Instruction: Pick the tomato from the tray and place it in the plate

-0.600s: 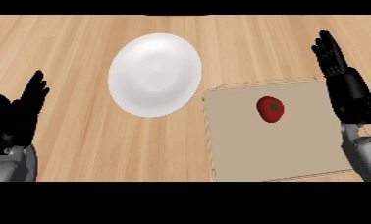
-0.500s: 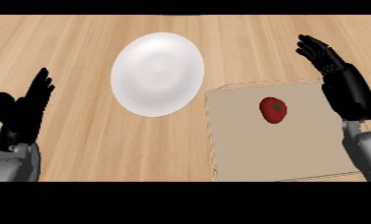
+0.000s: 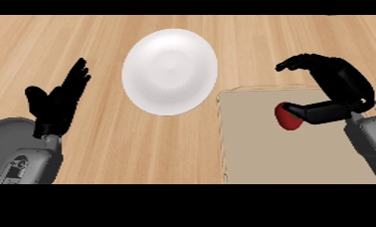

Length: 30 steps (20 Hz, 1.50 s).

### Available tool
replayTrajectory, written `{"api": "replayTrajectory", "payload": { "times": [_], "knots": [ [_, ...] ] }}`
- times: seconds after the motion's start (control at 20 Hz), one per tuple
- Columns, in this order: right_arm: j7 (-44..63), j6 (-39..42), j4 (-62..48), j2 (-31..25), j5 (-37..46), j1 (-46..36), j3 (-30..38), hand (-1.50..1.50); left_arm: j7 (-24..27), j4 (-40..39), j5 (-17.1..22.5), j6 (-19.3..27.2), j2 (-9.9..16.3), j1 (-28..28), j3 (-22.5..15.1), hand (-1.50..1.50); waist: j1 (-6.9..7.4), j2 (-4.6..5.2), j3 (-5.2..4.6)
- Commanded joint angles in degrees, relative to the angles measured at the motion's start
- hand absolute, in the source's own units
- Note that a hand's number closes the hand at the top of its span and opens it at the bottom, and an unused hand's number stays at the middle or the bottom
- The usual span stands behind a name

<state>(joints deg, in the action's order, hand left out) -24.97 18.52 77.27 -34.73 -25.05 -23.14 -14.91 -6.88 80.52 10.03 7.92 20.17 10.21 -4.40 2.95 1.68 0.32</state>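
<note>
The right hand is held over the tray, fingers curled above and thumb touching the tomato, which lies on the tray. The tomato's pointing cannot be told. The left hand is spread beside the plate on the table.

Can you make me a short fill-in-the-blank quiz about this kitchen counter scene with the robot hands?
1. The small red tomato lies on the flat beige ____.
2. The round white plate holds ____.
3. The robot hand touching the tomato is the ____ one.
4. The left robot hand rests open with fingers pointing ____.

Missing words: tray; nothing; right; up
</note>
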Motion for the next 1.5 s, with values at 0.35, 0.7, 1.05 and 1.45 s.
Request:
{"api": "replayTrajectory", "payload": {
  "times": [0.35,0.7,1.05,1.45],
  "knots": [
    [-27.43,23.29,-17.23,-9.51,14.32,-4.38,-3.75,-1.50,-0.57,-0.54,0.42,-1.43,-1.80,0.87,-1.44,0.00,0.46,-0.36,0.05],
    [-34.70,17.60,-24.02,-9.64,23.79,-10.12,-9.63,-1.50,-2.82,-1.29,0.47,-1.11,-1.85,3.30,-0.61,0.00,0.63,-0.58,-0.05],
    [-38.23,11.54,-25.28,-10.54,33.69,-10.54,-19.02,-1.50,-2.08,-0.31,0.72,-2.65,-0.71,0.67,0.05,0.00,0.06,-1.04,-0.16],
    [-41.81,1.90,-36.24,-7.04,43.78,-18.66,-22.38,-1.50,-1.08,-4.71,-0.96,-1.96,-2.52,3.76,0.70,0.00,-1.31,-1.08,-0.24]
  ]
}}
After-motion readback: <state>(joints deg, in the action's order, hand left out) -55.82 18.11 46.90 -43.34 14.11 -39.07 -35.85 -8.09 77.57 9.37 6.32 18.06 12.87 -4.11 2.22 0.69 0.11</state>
